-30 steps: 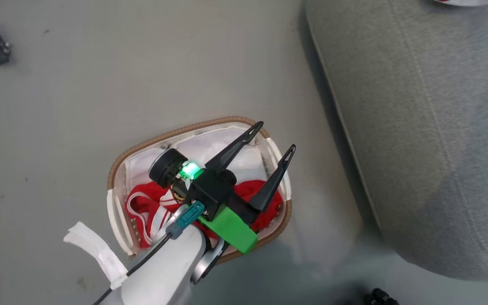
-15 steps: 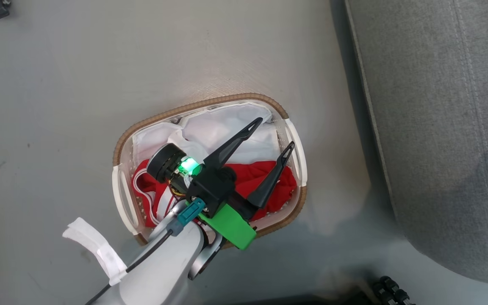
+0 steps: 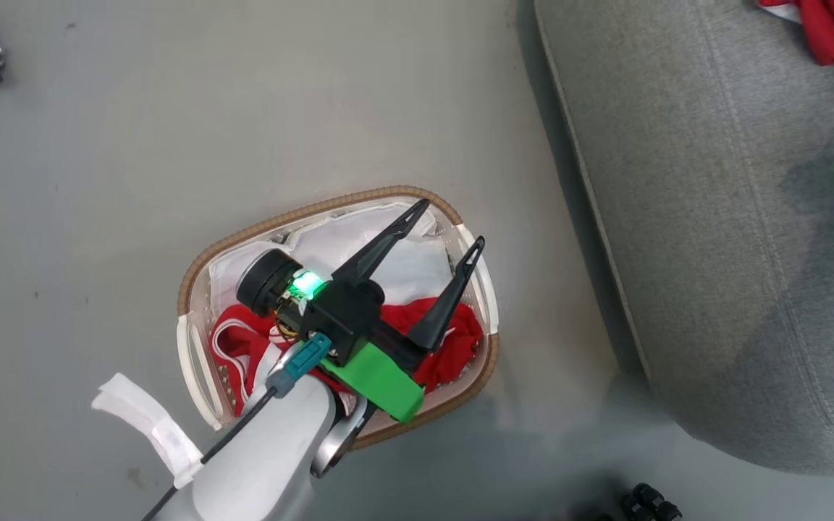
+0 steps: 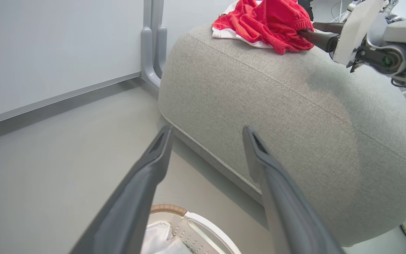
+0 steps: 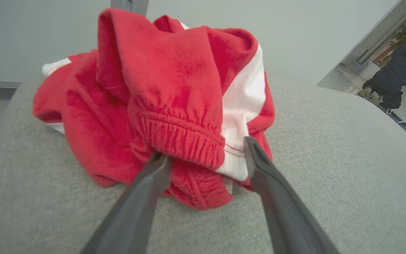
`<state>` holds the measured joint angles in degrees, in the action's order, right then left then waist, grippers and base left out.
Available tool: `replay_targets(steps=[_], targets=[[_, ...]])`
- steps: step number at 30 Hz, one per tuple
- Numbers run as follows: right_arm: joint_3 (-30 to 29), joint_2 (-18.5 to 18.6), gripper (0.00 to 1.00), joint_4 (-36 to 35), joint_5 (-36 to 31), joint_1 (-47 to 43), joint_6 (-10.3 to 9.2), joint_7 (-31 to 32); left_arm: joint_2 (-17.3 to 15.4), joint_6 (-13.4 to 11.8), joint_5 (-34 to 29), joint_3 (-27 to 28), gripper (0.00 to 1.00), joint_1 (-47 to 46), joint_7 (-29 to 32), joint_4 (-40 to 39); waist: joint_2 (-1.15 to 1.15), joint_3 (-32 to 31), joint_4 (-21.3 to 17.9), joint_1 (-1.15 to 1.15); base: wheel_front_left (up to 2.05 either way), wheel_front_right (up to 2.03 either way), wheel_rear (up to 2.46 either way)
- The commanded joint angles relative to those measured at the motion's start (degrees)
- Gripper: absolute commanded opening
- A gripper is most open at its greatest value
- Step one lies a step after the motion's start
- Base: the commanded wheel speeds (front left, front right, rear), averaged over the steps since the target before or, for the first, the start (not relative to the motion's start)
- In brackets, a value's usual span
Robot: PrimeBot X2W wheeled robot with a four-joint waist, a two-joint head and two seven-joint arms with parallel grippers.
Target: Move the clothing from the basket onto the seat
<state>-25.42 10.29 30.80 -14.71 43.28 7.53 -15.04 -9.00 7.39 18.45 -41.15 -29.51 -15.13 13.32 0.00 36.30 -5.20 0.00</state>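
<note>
Two grippers, both with jaws spread wide and gripping nothing. Seen from its own wrist, the right gripper (image 5: 204,150) has its two dark fingers parted to either side of the gathered elastic edge of a heaped red garment (image 5: 174,106) with a white panel. The tips are at the cloth, though whether they touch it cannot be told. That heap rests on top of the grey fabric seat (image 5: 330,158), and in the head view it shows at the 1 o'clock corner. A pale wall (image 5: 312,31) rises behind the heap, and at 2 o'clock, far off, a person (image 5: 397,76) in dark clothing bends over. In the head view the left gripper (image 3: 449,224) hangs over the basket (image 3: 192,369), its long fingers pointing toward 1 o'clock with bare air between them and their tips above the far rim. Under it, a second red garment (image 3: 460,347) lies crumpled in the 6 o'clock half of the basket, its white stripes on the 8 o'clock side. White cloth lies in the 12 o'clock half. The basket, with its brown woven rim, stands on the grey floor (image 3: 171,145). The seat lies at 3 o'clock from it, near but apart, with a strip of floor between them.
</note>
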Motion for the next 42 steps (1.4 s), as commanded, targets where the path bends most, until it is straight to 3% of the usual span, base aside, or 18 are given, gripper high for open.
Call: replay_targets(steps=[1,4,8,15,28,33,42], targets=[[1.04,-0.45,1.00,-0.85,0.47,-2.01,-0.08,-0.16,-0.10,0.15,0.65,0.78,1.00,0.99,-0.03,0.03,0.00,-2.32,-1.14,0.00,0.00,0.00,0.00],[3.23,-1.71,1.00,-1.58,2.11,-4.42,-0.08,-0.15,0.34,0.15,0.96,2.28,1.00,1.84,-0.03,-0.18,0.00,-4.64,-1.22,0.00,0.00,0.00,0.00],[5.99,-0.72,1.00,-2.15,3.75,-6.77,-0.09,-0.16,1.30,0.15,1.45,4.54,1.00,3.51,-0.02,-0.11,0.00,-9.07,-0.25,0.00,0.00,0.00,0.00],[10.03,-0.80,1.00,-2.96,6.94,-8.50,-0.08,-0.16,3.16,0.07,1.24,13.31,1.00,9.44,-0.03,0.21,0.00,-18.52,3.68,0.00,0.00,0.00,0.00],[18.47,-6.48,1.00,-3.70,11.26,-12.78,-0.08,-0.16,5.28,-0.61,-0.81,31.60,1.00,21.60,-0.01,0.90,0.00,-27.82,9.45,0.00,0.00,0.00,0.00],[19.86,-7.26,1.00,-5.50,12.77,-17.96,-0.08,-0.16,5.72,-0.47,-1.25,35.16,1.00,25.23,0.00,1.13,0.00,-30.59,10.88,0.00,0.00,0.00,0.00],[27.88,-7.29,1.00,-9.70,18.40,-28.06,-0.08,-0.16,6.07,-0.31,-2.75,39.19,1.00,31.84,0.00,0.32,0.00,-34.03,10.19,0.00,0.00,0.00,0.00]])
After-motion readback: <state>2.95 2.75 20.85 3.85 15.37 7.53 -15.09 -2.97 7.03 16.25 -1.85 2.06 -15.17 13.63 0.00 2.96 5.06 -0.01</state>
